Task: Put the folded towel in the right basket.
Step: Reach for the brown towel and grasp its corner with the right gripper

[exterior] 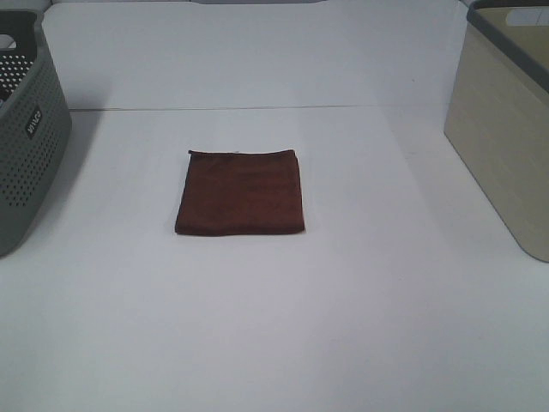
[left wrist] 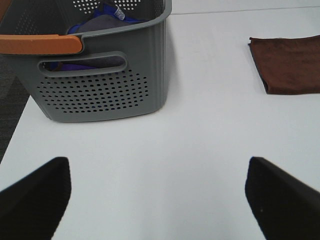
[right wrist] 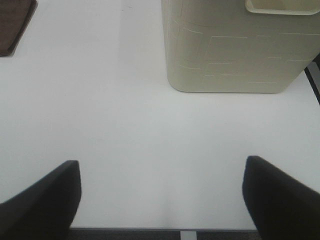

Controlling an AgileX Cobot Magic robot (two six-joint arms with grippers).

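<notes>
At the tabletop [exterior: 274, 343] centre we see the folded towel [exterior: 241, 191] lying flat; the right basket [exterior: 502, 146] stands at its three o'clock; left fingers [left wrist: 35, 195] and right fingers [right wrist: 280, 200] gape wide, empty; the right arm suits, we judge.

Grey perforated basket [exterior: 30, 163] holding blue-grey cloth [left wrist: 97, 22], on white table [exterior: 274, 326].

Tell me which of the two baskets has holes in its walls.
The grey basket on the left: its sides are dotted with holes. The beige basket on the right has solid walls.
</notes>
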